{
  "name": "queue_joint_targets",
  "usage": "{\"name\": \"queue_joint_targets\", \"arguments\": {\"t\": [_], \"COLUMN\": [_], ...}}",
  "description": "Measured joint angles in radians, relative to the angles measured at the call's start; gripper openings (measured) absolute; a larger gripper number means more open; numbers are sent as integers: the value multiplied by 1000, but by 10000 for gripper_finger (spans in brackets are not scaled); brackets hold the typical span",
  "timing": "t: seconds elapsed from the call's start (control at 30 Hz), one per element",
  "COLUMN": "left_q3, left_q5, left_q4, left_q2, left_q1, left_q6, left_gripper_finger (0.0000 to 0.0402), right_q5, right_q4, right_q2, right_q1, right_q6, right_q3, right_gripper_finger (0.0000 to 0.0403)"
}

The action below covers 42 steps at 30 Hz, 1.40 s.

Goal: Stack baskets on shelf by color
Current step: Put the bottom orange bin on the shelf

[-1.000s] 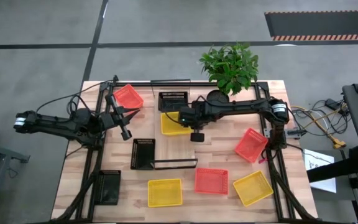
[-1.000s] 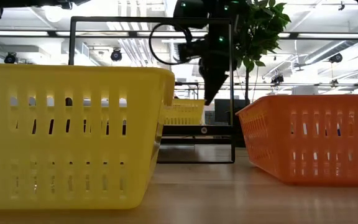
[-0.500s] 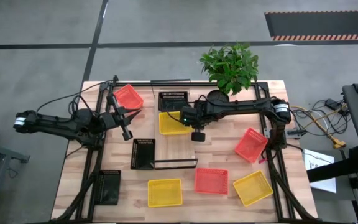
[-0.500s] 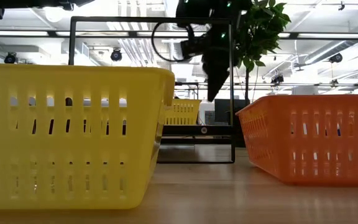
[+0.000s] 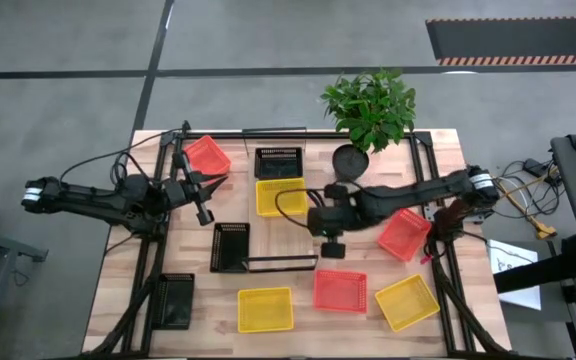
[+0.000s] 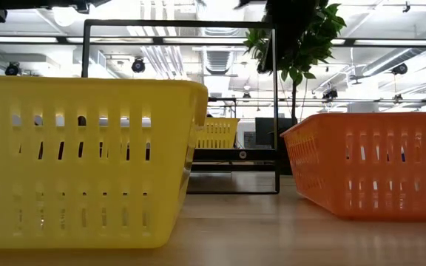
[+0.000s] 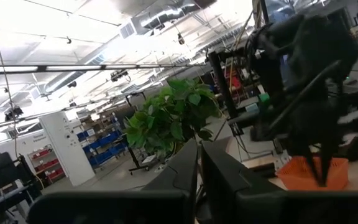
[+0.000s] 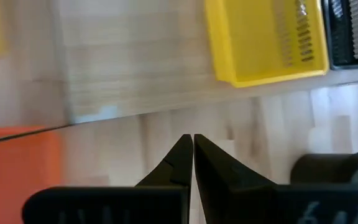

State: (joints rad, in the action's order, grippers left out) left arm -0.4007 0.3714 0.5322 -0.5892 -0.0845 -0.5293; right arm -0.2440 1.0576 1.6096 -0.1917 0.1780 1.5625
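Note:
Several mesh baskets show in the high view. A red basket [image 5: 208,155], a black basket [image 5: 278,160] and a yellow basket [image 5: 281,197] lie at the far side. Black baskets [image 5: 231,245] [image 5: 176,300] lie at the left. A yellow basket [image 5: 265,308], a red one [image 5: 340,290] and a yellow one [image 5: 406,302] lie along the near edge, and a red one [image 5: 404,232] lies at the right. The shelf's black end frame [image 5: 283,263] stands mid-table. My right gripper [image 5: 330,247] [image 8: 192,140] is shut and empty above the table, between the yellow basket and the near red one. My left gripper [image 5: 204,213] [image 7: 199,155] is shut and empty at the left.
A potted plant [image 5: 370,110] stands at the table's far edge. Black rails [image 5: 153,250] [image 5: 438,250] run along the table's left and right sides. In the low view the near yellow basket [image 6: 87,159] and red basket [image 6: 376,162] fill the foreground before the shelf frame [image 6: 180,24].
My right gripper has moved from beside the far yellow basket toward the table's near edge and a little to the right. It has risen to the top of the low view. The far yellow basket has shifted slightly left; the other baskets have stayed where they were.

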Motion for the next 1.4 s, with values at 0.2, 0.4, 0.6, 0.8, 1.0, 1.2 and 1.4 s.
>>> {"name": "queue_joint_targets", "arguments": {"t": [0.2,0.4,0.6,0.8,1.0,1.2,1.4], "left_q3": [0,0,0,0,0,0,0], "left_q5": [0,0,0,0,0,0,0], "left_q4": [12,23,40,39,38,43,43], "left_q2": [1,0,-1,0,-2,-5,-6], "left_q1": [0,0,0,0,-1,0,-1], "left_q6": [26,29,47,52,53,54,53], "left_gripper_finger": [6,6,6,6,6,6,6], "right_q5": [-77,-149,-171,-113,-123,-147,-179], "right_q4": [-18,-77,-122,-127,-192,-250,-353], "right_q2": [-64,-69,-41,-36,-21,27,93], "right_q1": [-153,-312,-438,-521,-602,-650,-654], "right_q6": [121,235,395,695,791,807,775], "right_q3": [-40,-65,-72,-111,-159,-212,-223], "right_gripper_finger": [8,8,9,50,145,200,190]}}
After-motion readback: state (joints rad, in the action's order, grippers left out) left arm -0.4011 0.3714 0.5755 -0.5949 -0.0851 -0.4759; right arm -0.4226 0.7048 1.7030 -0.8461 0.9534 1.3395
